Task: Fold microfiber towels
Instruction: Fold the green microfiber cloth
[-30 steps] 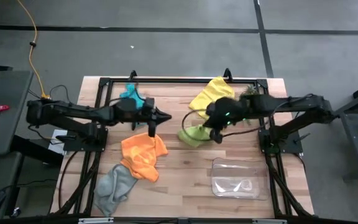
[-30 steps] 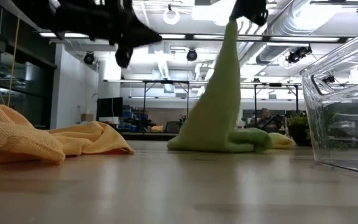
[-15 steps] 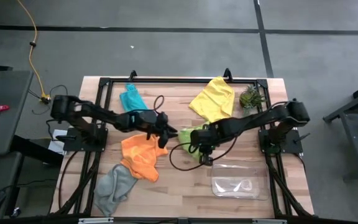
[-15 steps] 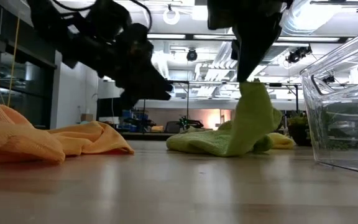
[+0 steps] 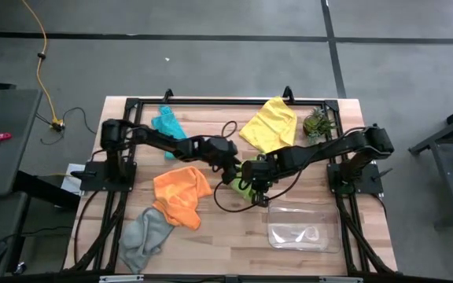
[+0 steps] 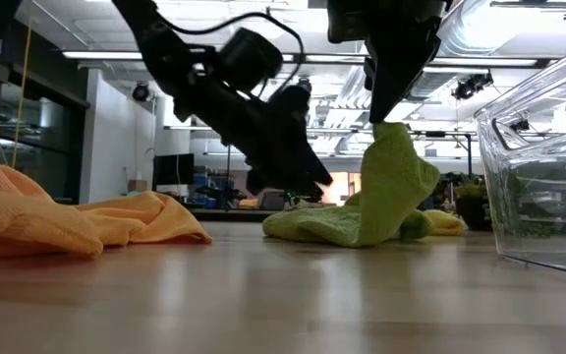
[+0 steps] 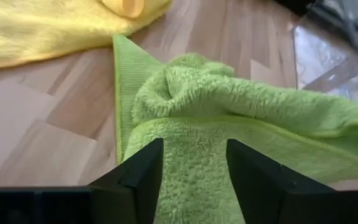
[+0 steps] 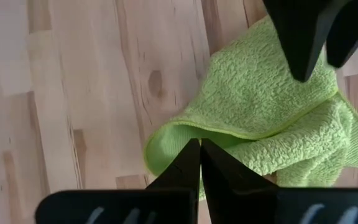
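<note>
The limp lime green towel (image 5: 244, 185) is pinched by the right claw (image 5: 259, 182); the spread left claw (image 7: 188, 165) should take its hemmed corner.

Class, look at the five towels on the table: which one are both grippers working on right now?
The lime green towel at mid-table: the right gripper pinches it up, the left gripper is open over it. The others lie untouched.

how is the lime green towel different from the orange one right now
The lime green towel is pinched and pulled up into a peak by the right gripper, with the left gripper open over it; the orange towel lies untouched, spread in loose folds. The lime one is bunched smaller. Both are unfolded on the wooden table.
</note>
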### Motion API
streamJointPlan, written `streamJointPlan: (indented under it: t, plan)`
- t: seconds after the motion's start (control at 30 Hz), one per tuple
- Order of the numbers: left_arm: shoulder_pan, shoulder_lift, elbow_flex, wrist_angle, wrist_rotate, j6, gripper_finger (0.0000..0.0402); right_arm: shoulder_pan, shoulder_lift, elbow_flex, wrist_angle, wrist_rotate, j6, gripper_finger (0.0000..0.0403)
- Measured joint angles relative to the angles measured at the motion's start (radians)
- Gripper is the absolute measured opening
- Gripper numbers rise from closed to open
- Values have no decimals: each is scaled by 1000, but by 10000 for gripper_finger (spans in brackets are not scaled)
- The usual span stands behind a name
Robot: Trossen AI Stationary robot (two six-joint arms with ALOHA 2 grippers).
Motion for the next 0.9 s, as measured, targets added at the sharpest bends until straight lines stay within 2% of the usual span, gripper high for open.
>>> streamJointPlan:
  t: [0.2,0.3,0.43,0.7,0.9]
  plan:
    - [0,18,12,-48,-41,14,72,0,0,0,6,15,18,0]
    - [2,15,12,-82,-44,53,47,0,0,0,12,15,16,0]
    - [2,13,12,-123,-44,83,35,0,0,0,23,28,16,0]
    - [1,13,12,-160,-45,90,38,0,0,0,37,34,16,0]
    - [2,-14,10,-193,-46,94,4,0,0,0,38,42,15,0]
